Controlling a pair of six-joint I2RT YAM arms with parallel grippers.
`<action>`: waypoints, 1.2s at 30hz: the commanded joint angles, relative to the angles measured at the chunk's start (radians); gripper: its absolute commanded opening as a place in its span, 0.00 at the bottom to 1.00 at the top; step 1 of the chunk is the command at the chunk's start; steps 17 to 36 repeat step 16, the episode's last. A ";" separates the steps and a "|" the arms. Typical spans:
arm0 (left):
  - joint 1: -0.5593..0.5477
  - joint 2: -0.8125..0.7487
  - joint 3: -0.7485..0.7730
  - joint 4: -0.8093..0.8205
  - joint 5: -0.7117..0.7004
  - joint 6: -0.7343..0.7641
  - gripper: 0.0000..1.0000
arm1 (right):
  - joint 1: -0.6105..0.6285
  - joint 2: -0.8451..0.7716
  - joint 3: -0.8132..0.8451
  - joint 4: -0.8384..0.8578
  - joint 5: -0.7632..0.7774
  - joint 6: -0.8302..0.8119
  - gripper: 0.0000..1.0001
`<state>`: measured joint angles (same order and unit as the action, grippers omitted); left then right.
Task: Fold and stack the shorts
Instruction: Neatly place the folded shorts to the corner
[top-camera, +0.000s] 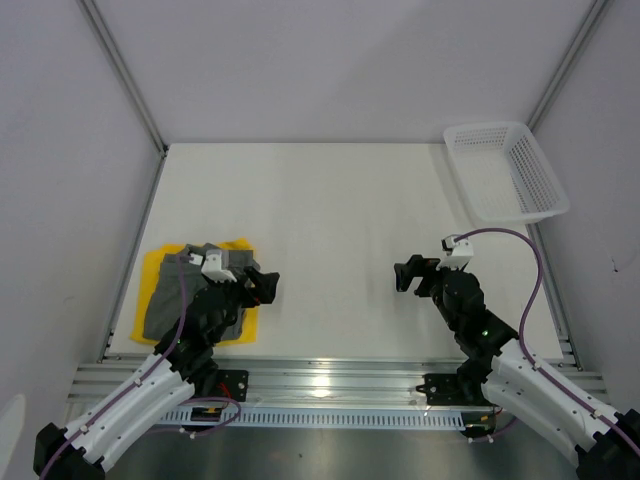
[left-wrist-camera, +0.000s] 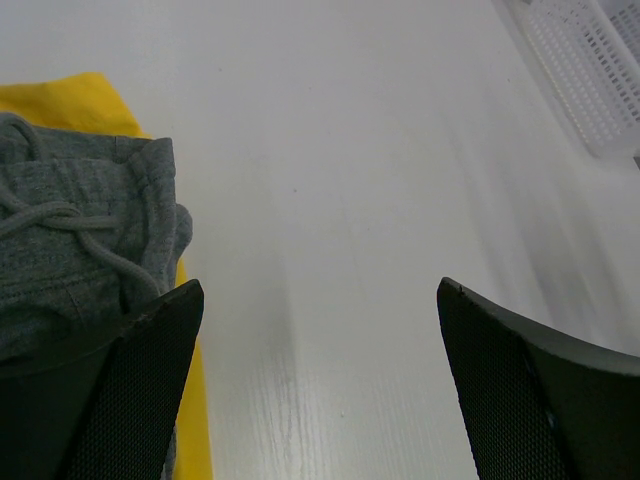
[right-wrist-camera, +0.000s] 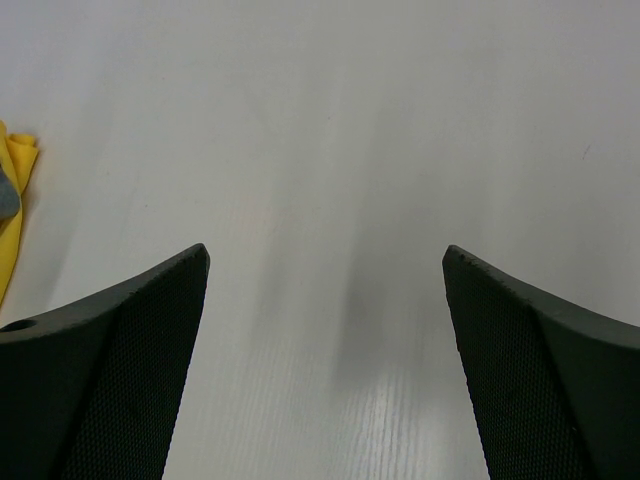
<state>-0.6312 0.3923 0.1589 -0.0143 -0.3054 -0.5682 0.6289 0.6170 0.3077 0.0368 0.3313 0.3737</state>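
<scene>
Two pairs of shorts lie stacked at the table's near left. The yellow shorts (top-camera: 148, 290) are underneath, with the folded grey-green shorts (top-camera: 165, 298) on top of them. In the left wrist view the grey-green pair (left-wrist-camera: 70, 240) shows its drawstring over the yellow pair (left-wrist-camera: 85, 100). My left gripper (top-camera: 262, 285) (left-wrist-camera: 318, 290) hangs open over the stack's right edge, holding nothing. Nothing lies between the fingers of my right gripper (top-camera: 408, 272) (right-wrist-camera: 325, 255), which stands open over the table's middle right. A yellow edge (right-wrist-camera: 12, 200) shows at the far left of the right wrist view.
A white mesh basket (top-camera: 505, 170) (left-wrist-camera: 590, 60) sits at the far right corner, overhanging the table's edge. The white table (top-camera: 330, 200) is walled on the left, back and right by white panels with metal rails.
</scene>
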 joint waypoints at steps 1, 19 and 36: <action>-0.009 -0.003 -0.002 0.047 -0.014 -0.007 0.99 | 0.006 -0.014 -0.005 0.052 0.028 0.008 0.99; -0.009 0.019 0.002 0.047 -0.018 -0.012 0.99 | 0.022 -0.033 -0.015 0.046 0.060 0.002 1.00; -0.009 0.019 0.002 0.047 -0.018 -0.012 0.99 | 0.022 -0.033 -0.015 0.046 0.060 0.002 1.00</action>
